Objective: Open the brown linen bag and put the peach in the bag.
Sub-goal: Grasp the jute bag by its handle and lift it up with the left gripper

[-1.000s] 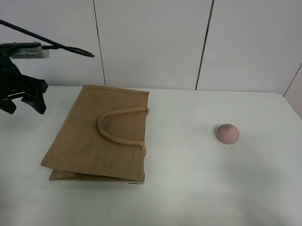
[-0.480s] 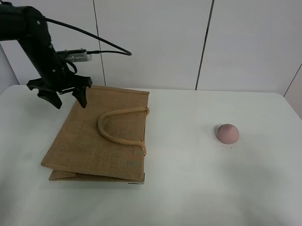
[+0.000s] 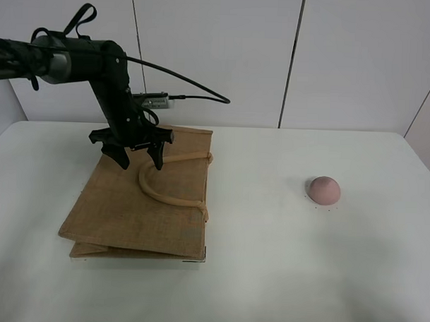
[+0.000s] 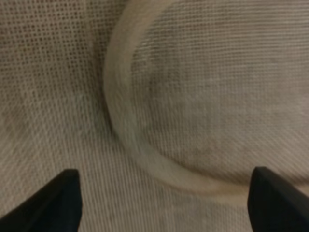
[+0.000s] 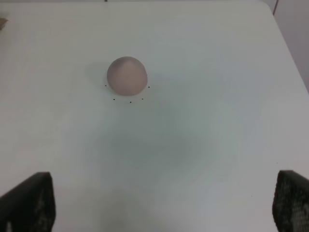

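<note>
The brown linen bag (image 3: pixel 140 194) lies flat and folded on the white table (image 3: pixel 267 276), left of centre, its beige looped handle (image 3: pixel 164 191) on top. My left gripper (image 3: pixel 139 157) is open, its fingers spread just above the far end of the handle loop. The left wrist view shows the weave (image 4: pixel 217 96) and the handle curve (image 4: pixel 125 130) close up between the two fingertips (image 4: pixel 58 198). The peach (image 3: pixel 324 189) sits on the table at the right. It also shows in the right wrist view (image 5: pixel 126 75), ahead of my open right gripper (image 5: pixel 159 203), which is out of the exterior view.
White wall panels (image 3: pixel 219 55) stand behind the table. A black cable (image 3: pixel 196 97) trails from the left arm. Bare tabletop lies between the bag and the peach.
My left arm has swung in from the far left edge to the right, over the bag's far end, and now hovers at the handle. The bag and the peach have not moved.
</note>
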Robot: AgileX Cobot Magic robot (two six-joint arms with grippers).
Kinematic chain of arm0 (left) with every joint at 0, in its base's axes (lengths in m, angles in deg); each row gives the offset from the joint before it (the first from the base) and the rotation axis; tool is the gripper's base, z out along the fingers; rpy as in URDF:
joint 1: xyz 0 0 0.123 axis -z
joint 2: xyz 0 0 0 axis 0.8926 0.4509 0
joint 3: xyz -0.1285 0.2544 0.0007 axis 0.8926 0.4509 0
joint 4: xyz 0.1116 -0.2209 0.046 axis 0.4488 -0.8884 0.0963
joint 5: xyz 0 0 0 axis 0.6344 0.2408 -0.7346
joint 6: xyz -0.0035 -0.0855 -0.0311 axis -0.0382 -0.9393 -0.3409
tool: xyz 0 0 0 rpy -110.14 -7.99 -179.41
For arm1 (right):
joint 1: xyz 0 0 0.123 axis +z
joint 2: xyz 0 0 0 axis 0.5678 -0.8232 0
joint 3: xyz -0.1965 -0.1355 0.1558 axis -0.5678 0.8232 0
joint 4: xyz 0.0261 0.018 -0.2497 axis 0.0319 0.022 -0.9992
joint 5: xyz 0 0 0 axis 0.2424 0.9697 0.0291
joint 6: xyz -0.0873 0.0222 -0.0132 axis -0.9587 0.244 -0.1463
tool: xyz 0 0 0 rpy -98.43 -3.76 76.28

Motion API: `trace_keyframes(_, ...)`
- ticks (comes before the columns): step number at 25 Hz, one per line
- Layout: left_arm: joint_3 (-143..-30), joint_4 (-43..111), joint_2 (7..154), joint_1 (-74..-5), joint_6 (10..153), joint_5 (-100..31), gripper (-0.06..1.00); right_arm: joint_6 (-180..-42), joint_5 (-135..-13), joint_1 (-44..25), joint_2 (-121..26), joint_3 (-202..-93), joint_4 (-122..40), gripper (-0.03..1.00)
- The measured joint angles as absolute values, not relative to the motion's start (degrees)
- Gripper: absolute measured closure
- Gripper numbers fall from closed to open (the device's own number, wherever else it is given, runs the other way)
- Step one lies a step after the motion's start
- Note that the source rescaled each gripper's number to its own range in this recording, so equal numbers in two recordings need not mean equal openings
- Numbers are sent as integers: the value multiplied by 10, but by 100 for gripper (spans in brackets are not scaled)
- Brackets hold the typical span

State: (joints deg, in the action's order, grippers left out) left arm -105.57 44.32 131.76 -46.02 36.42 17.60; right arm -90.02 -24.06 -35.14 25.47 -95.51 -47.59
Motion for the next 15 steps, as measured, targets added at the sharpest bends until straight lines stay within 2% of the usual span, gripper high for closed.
trace_keyframes(15, -1057, 442, 1393, -460, 364, 104, -6, -900, -241, -351, 255, -955, -476, -3)
